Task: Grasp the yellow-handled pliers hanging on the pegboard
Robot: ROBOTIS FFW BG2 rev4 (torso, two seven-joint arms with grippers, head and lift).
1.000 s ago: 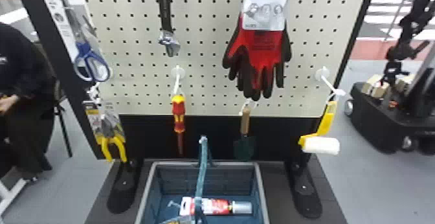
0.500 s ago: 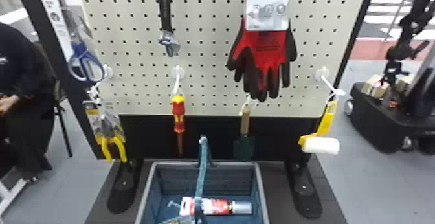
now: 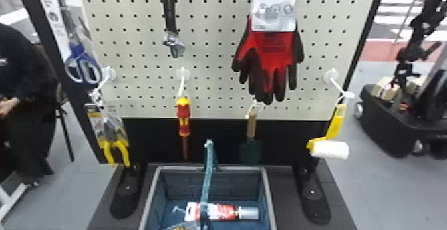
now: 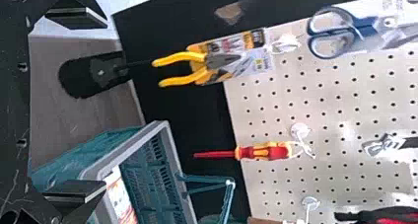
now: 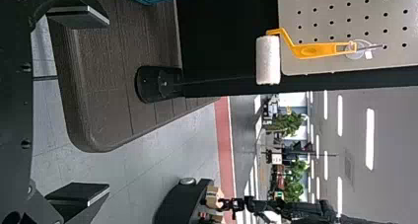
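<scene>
The yellow-handled pliers (image 3: pixel 114 139) hang in their card pack from a white hook at the pegboard's (image 3: pixel 213 79) lower left corner, handles pointing down. In the left wrist view the pliers (image 4: pixel 197 68) hang some way ahead of my left gripper (image 4: pixel 98 105), which is open with nothing between its fingers. My right gripper (image 5: pixel 98 105) is also open and holds nothing; it faces the board's right end, where the paint roller (image 5: pixel 268 58) hangs.
On the board hang blue-handled scissors (image 3: pixel 79 63), a wrench (image 3: pixel 171 20), red-black gloves (image 3: pixel 267 56), a red-yellow screwdriver (image 3: pixel 183 119), a trowel (image 3: pixel 251 139) and a yellow roller (image 3: pixel 329 146). A grey-blue basket (image 3: pixel 206 179) holding a tube stands below. A seated person is at far left.
The gloves and the scissors pack have swayed slightly on their hooks. The pliers hang where they were.
</scene>
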